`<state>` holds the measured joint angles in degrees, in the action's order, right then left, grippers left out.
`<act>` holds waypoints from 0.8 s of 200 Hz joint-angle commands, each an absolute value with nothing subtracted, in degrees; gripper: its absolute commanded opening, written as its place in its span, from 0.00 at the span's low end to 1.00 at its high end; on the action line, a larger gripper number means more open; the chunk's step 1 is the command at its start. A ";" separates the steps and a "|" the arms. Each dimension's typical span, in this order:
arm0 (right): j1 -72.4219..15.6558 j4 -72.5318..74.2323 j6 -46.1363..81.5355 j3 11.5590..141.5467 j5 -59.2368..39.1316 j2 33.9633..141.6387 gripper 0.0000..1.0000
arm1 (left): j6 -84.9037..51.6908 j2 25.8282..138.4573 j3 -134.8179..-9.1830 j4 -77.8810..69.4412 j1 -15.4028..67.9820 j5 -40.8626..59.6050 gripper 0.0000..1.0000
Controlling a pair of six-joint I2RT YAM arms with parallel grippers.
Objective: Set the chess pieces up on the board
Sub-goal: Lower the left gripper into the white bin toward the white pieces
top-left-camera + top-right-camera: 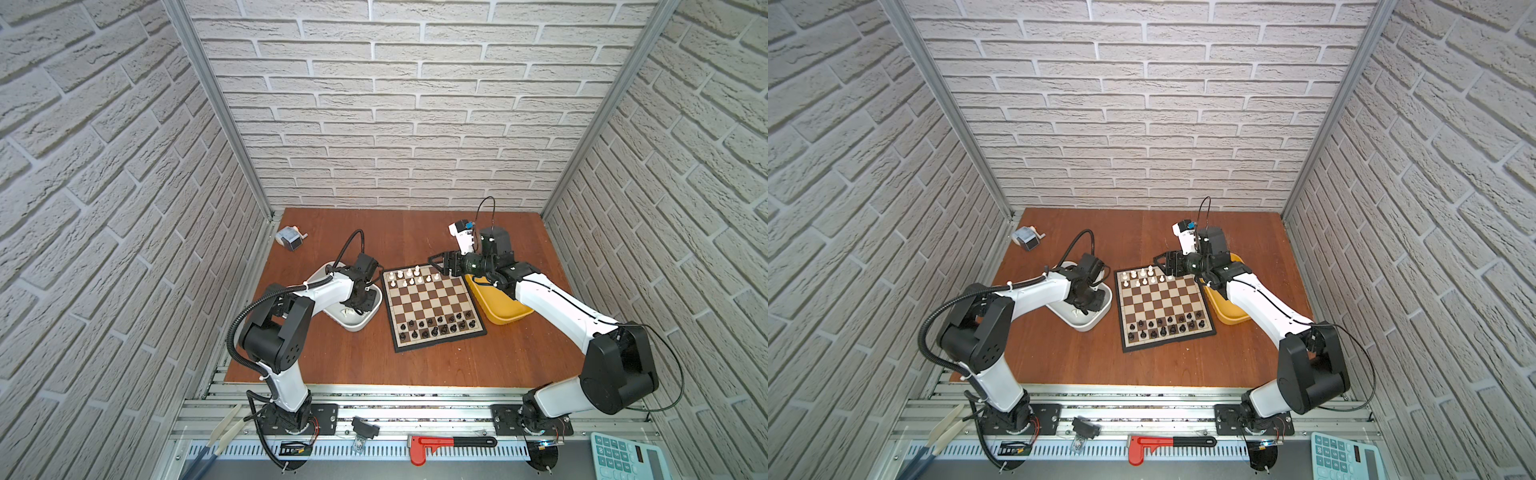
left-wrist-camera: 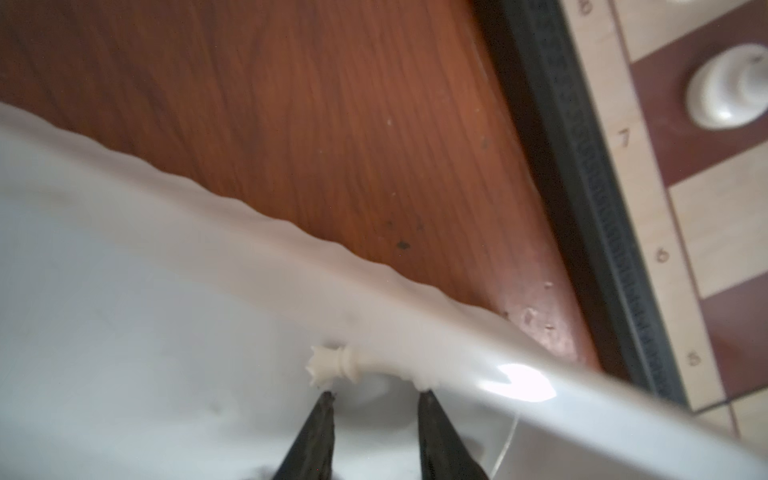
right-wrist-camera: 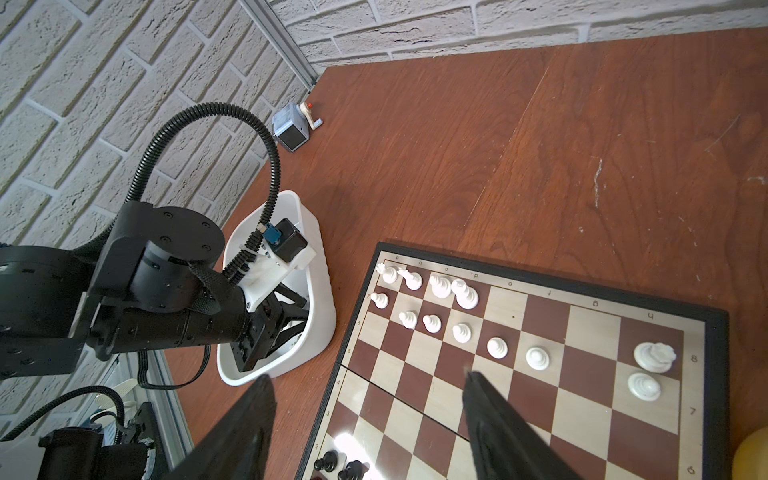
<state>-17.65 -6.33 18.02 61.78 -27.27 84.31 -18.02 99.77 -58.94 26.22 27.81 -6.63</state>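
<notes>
Your left gripper (image 2: 376,397), jaws narrow, noses a crowned white plastic chessman (image 2: 332,365) lying in the white tub (image 2: 124,291); right gripper (image 3: 368,376) gapes empty.

The table (image 3: 540,145) looks like reddish-brown wood, grained and semi-gloss, with pale scratches. The board (image 3: 590,374) has smooth, shiny brown and cream squares, and its black rim (image 2: 590,208) is matt and finely ribbed. The white chess pieces (image 3: 538,357) are glossy plastic. The white tub (image 2: 124,291) is smooth plastic with a bright highlight on its lip. The yellow tub (image 1: 498,309) looks like satin plastic. The walls (image 1: 415,104) carry a rough, matt brick relief between dull metal posts (image 1: 223,116). The cable hose (image 3: 208,110) is black corrugated plastic.
</notes>
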 commanded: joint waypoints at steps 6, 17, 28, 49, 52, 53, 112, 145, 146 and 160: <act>-17.93 -4.83 17.90 61.17 -27.70 82.57 0.72 | -21.67 96.00 -56.01 22.75 26.21 -10.41 0.44; -17.93 -4.77 18.02 61.22 -27.98 82.83 0.72 | -24.06 93.49 -54.40 20.35 25.35 -9.73 0.46; -17.93 -4.83 18.02 61.35 -28.20 83.06 0.72 | -26.09 91.27 -53.09 18.62 24.40 -9.14 0.47; -17.93 -4.59 18.28 61.24 -28.62 83.23 0.71 | -24.95 89.94 -53.22 18.82 24.72 -8.50 0.50; -17.92 -4.57 18.28 61.26 -28.69 83.30 0.71 | -24.82 89.92 -53.44 19.23 24.82 -7.97 0.50; -17.92 -4.57 18.28 61.26 -28.72 83.31 0.71 | -24.80 89.96 -53.53 19.33 24.80 -7.90 0.51; -17.93 -5.05 18.05 61.38 -28.54 83.90 0.72 | -30.23 90.94 -54.49 17.85 27.63 -3.37 0.49; -17.93 -5.88 17.49 61.67 -28.63 83.68 0.72 | -29.11 94.53 -57.22 18.57 28.62 -4.16 0.49; -17.93 -5.89 17.45 61.64 -28.60 83.67 0.72 | -28.97 94.64 -57.31 18.64 28.64 -4.32 0.49; -17.93 -5.98 17.38 61.27 -28.39 83.33 0.72 | -26.16 95.19 -58.43 19.91 28.41 -8.17 0.49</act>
